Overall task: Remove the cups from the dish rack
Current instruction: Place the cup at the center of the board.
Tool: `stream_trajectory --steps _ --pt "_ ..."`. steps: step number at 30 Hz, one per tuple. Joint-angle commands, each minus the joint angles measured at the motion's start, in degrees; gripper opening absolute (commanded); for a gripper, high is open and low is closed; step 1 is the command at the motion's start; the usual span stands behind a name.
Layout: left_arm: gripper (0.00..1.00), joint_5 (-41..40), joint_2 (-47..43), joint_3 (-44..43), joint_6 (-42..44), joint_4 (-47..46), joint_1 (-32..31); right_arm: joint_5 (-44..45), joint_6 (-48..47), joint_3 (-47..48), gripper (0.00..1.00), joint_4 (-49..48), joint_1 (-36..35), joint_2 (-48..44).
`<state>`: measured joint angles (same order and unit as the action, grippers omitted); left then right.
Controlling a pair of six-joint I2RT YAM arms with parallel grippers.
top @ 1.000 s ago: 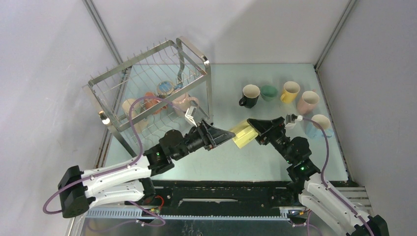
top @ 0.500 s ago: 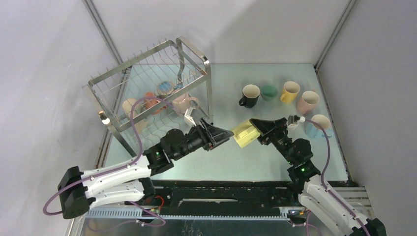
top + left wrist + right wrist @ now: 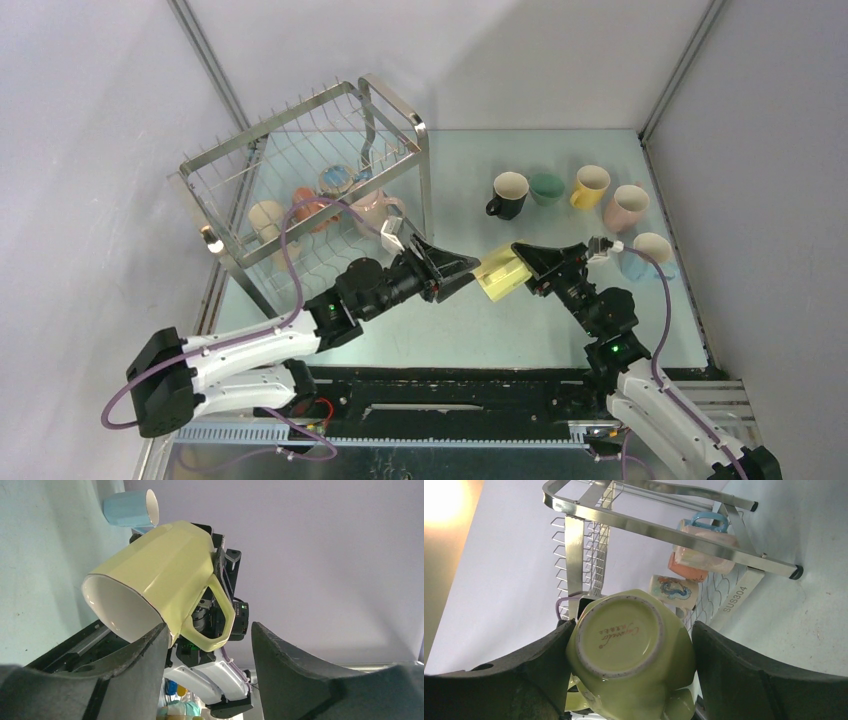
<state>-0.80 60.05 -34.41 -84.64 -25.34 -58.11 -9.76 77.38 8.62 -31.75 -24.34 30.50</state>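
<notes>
So the lime-yellow mug (image 3: 498, 275) is up in the air in the middle of the top view, off the teal table (image 3: 470, 335) and right of the dish rack (image 3: 426, 180). The right gripper (image 3: 522, 268) has it. In the right wrist view both black fingers press the sides of the mug (image 3: 629, 650) and you're looking straight at its base with the maker's stamp.

The left gripper (image 3: 462, 274) sits just left of the mug, pointing at it with its jaws spread wide and nothing clamped. In the left wrist view the mug (image 3: 160, 580) lies tilted on its side, white inside facing lower left and the handle hanging down in the gap between the 2 fingers. The rim comes right up against the tip of the left-hand finger (image 3: 150, 645). I can't tell if it actually touches.

4 cups are in the rack's lower tier, left of centre in the top view:
- beige cup (image 3: 265, 218)
- orange-red cup (image 3: 305, 205)
- blue-patterned cup (image 3: 335, 180)
- pale pink cup (image 3: 370, 210)

5 more stand on the table in the upper right:
- black cup (image 3: 508, 195)
- green cup (image 3: 546, 188)
- yellow cup (image 3: 590, 187)
- pink cup (image 3: 626, 208)
- light blue cup (image 3: 650, 255), lowest in the frame and close to the right arm
</notes>
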Motion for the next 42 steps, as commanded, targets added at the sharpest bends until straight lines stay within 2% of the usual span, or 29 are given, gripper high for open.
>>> stream_trajectory --steps 1,23,34,42 --pt "0.63 0.36 0.77 -0.79 -4.81 -2.71 0.59 -0.78 2.16 0.62 0.28 -9.18 0.47 -1.01" --pt "0.63 1.77 4.25 0.35 -9.18 -7.05 0.53 -1.57 2.68 -0.24 0.28 -11.43 1.31 -0.82" --pt "0.51 2.16 9.20 -2.16 -13.29 -15.35 0.62 -1.99 2.16 -3.69 0.28 -19.13 1.31 -0.33" --pt "0.35 2.11 12.04 -3.04 -15.79 -20.95 0.04 -2.84 2.25 -5.11 0.28 -24.72 1.11 0.89"
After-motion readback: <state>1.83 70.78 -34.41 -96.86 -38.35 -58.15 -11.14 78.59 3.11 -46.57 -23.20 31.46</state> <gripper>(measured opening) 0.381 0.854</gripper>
